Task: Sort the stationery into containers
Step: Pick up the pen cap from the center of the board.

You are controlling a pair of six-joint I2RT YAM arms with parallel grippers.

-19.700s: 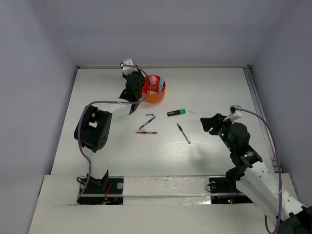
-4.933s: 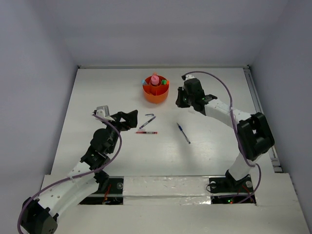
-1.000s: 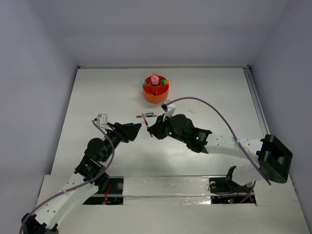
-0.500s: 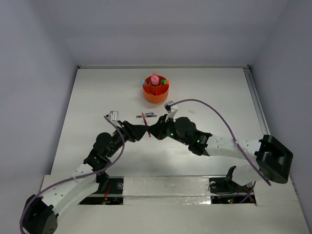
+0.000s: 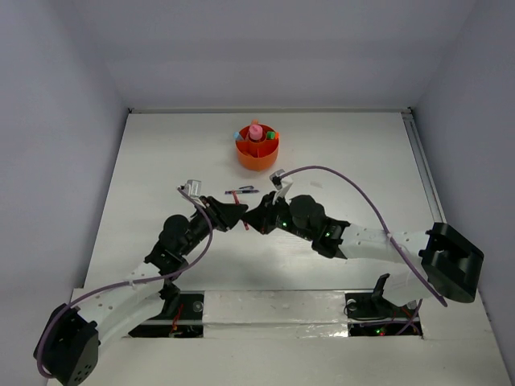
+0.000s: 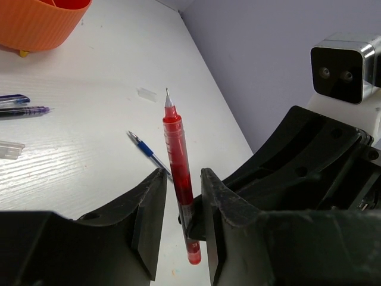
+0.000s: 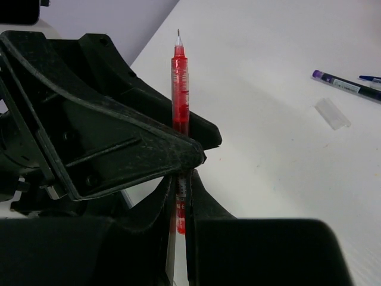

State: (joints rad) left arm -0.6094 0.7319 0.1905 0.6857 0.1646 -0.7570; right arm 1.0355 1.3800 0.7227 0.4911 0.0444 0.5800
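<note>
Left end effector is moved onto right end effector; red pen is pinched by right, flanked by left's slightly spread jaws. Orange cup is part-filled; blue pen, purple pen are left on desk.

Top camera looks down; close wrist cameras share red pen

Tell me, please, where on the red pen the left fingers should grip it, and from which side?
Grip the red pen at mid-barrel, just to the tip side of where the right gripper pinches its rear end. The pen lies roughly level, so the left fingers should probably close across the barrel from both sides.
</note>
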